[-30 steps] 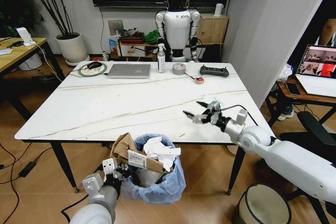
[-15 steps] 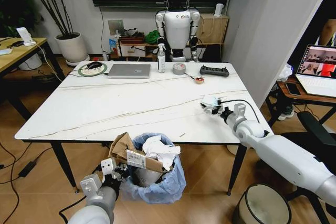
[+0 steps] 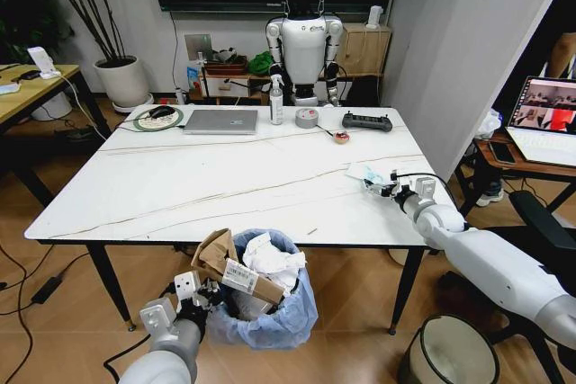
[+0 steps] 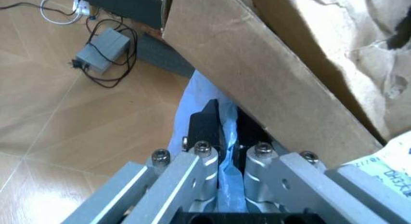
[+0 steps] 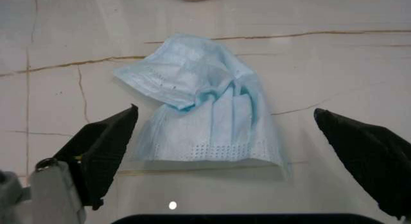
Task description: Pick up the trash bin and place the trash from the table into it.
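While the left end effector (image 3: 200,299) holds the trash bin (image 3: 267,291) down below the near edge of the surface (image 3: 180,177), the right end effector (image 3: 385,190) is up on top, close to the last bit of trash. That bit is a crumpled light-blue face mask (image 3: 364,173) lying flat on the white top, near the right edge.

From the head view, the mask sits at about ten o'clock from the right end effector, just beside its tips. The right wrist view looks down on the mask (image 5: 204,103), which lies right between the two black fingers (image 5: 103,149). Those fingers are spread wide, one on each side, and they are not touching the mask yet. The mask is a bit longer toward and away from the wrist than it is across, so its narrow way lies between the fingers. That looks like a good way to pinch it.

The left wrist view shows the left end effector (image 4: 226,154) squeezed tight on the blue bag at the bin's rim. A brown cardboard box (image 4: 270,65) sticks out of the bin just above it. White paper (image 3: 270,258) is piled inside too.

The bin hangs at about seven o'clock from the mask, well apart from it and lower down. The right arm is the nearer one to the mask, so I think it should do the picking.
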Robot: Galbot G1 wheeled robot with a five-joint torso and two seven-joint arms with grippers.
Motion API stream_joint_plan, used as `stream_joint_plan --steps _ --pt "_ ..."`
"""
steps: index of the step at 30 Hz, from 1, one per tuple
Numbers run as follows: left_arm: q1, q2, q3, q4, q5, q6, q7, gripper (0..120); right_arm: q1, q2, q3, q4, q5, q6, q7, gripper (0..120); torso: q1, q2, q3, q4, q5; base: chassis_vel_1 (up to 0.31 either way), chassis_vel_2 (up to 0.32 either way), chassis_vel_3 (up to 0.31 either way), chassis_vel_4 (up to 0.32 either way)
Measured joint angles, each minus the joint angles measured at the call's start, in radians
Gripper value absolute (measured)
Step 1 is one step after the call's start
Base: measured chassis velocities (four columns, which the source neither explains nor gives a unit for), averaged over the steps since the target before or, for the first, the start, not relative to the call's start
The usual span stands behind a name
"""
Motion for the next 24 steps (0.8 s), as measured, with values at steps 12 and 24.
stream_joint_plan --steps 12,24 --pt "-0.002 0.004 -0.003 0.001 -0.005 -0.002 0.000 0 0.021 0.011 -0.027 -0.035 0.010 0.004 -0.036 51 0.000 0.000 0.000 0.0000 -0.0001 0.000 0.000 0.000 0.000" --pt "-0.015 0.008 -0.001 0.009 -0.012 -0.002 0.002 0 0.029 0.009 -0.027 -0.032 -0.003 0.040 -0.079 9 0.000 0.000 0.000 0.0000 0.0000 0.000 0.000 0.000 0.000"
